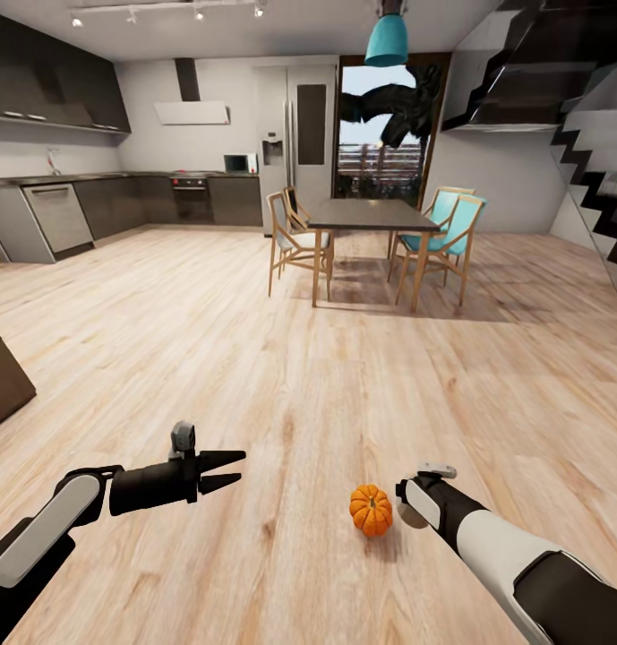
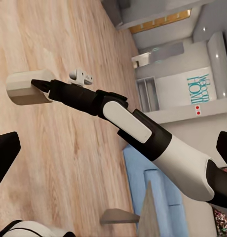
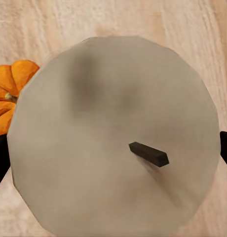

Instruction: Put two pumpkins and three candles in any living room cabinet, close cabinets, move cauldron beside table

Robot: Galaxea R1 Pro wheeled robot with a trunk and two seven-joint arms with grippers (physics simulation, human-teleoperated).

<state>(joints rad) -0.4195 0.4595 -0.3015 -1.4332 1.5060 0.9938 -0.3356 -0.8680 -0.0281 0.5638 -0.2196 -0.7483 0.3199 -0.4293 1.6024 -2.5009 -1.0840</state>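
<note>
Item: candle [image 3: 113, 138], clamped in my right gripper [image 1: 414, 503], wick end facing its camera. Item: pumpkin [image 1: 371, 510], on floor, just left of it. Left gripper [image 1: 226, 471] (fingers apart, empty) farther left.

pale wood floor [image 1: 254, 340], dark dining table [image 1: 371, 215], grey kitchen [image 1: 120, 197].
</note>
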